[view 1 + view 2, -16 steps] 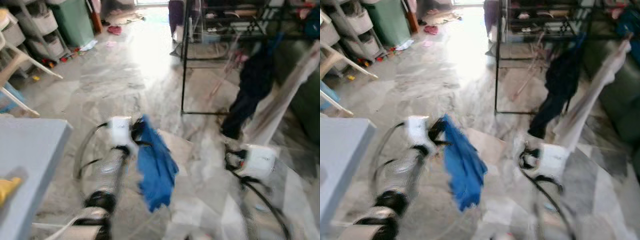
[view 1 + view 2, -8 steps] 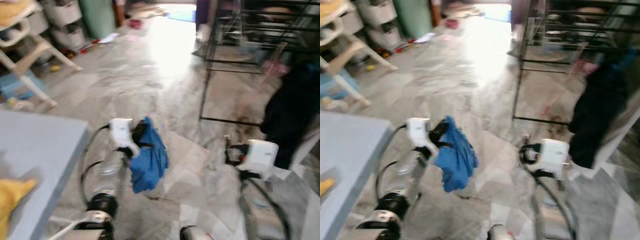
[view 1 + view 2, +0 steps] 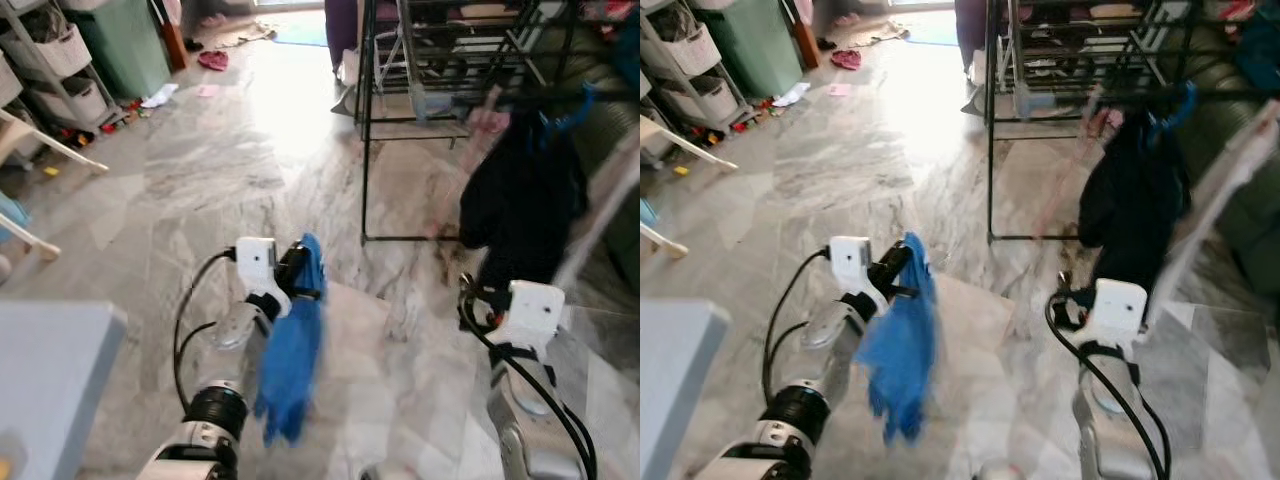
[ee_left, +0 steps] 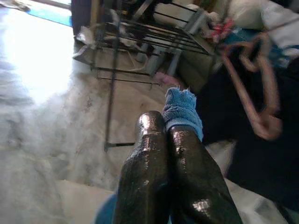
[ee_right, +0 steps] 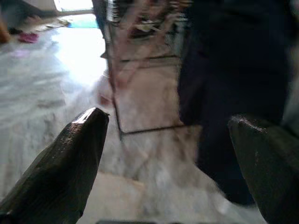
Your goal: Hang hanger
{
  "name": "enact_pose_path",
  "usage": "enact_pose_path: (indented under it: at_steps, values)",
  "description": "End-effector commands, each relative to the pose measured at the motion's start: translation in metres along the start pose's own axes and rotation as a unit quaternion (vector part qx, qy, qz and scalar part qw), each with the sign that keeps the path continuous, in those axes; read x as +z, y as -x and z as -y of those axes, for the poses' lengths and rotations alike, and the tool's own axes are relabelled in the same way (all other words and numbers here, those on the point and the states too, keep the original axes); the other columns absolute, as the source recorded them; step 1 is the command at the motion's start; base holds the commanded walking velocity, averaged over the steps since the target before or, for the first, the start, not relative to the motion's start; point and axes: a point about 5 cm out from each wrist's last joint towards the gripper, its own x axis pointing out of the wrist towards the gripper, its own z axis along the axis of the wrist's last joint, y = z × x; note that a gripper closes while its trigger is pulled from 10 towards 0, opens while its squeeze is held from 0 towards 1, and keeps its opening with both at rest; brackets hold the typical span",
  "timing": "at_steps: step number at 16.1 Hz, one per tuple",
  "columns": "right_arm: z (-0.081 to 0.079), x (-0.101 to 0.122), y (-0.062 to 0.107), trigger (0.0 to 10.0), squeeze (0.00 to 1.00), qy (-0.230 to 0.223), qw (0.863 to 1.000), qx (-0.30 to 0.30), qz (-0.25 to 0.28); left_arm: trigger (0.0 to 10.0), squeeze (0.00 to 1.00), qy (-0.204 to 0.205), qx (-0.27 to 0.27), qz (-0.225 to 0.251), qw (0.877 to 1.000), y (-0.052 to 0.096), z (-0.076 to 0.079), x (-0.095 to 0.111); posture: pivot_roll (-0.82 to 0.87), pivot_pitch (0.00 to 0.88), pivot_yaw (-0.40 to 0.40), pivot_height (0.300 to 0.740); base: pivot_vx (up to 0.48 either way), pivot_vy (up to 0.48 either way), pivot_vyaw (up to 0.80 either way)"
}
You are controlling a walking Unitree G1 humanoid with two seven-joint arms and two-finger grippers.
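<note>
My left gripper (image 3: 303,277) is shut on a blue cloth (image 3: 290,362), which hangs down from its fingers over the marble floor. In the left wrist view the shut fingers (image 4: 154,140) pinch the cloth's edge (image 4: 182,110). A blurred pink hanger (image 4: 261,88) shows beside a dark garment (image 3: 520,195) that hangs on the black metal rack (image 3: 365,120), ahead and to the right. My right gripper (image 5: 166,119) is open and holds nothing, low at the right (image 3: 472,300) in front of the dark garment.
A grey table corner (image 3: 45,370) is at the near left. Shelves with baskets (image 3: 50,60) and a green bin (image 3: 125,45) stand at the far left, with a white chair leg (image 3: 50,145) nearby. A pale cloth (image 3: 600,200) hangs at the right. Open floor lies ahead.
The whole view has shifted as the camera moved. The blue cloth has swung and now hangs straight down from the left gripper. Both grippers keep their states.
</note>
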Motion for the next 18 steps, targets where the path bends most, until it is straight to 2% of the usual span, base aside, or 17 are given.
enact_pose_path:
  at_steps: [1,9,15,18]
  values:
    - [-0.008,0.001,0.002,10.0,0.0,-0.002,1.0,0.012,0.001,10.0,0.0,-0.007,0.007,0.006,1.0,0.003,-0.008,0.004,-0.28,0.138,0.076,0.74,0.398,0.0,0.0]
    - [-0.013,0.017,-0.001,10.0,0.0,0.033,0.999,0.019,0.032,10.0,0.0,-0.001,0.003,0.0,1.0,0.002,-0.005,0.002,-0.29,0.143,0.072,0.74,0.38,0.0,0.0]
    - [-0.013,0.029,-0.012,10.0,0.0,0.037,0.999,0.003,0.028,10.0,0.0,0.018,-0.054,-0.008,0.998,0.003,0.006,-0.001,-0.29,0.167,0.067,0.74,0.0,0.0,0.0]
    - [-0.013,0.038,-0.026,10.0,0.0,0.036,0.999,-0.017,0.014,10.0,0.0,0.032,-0.09,-0.021,0.995,0.005,0.011,-0.003,-0.28,0.174,0.065,0.74,0.0,0.0,0.0]
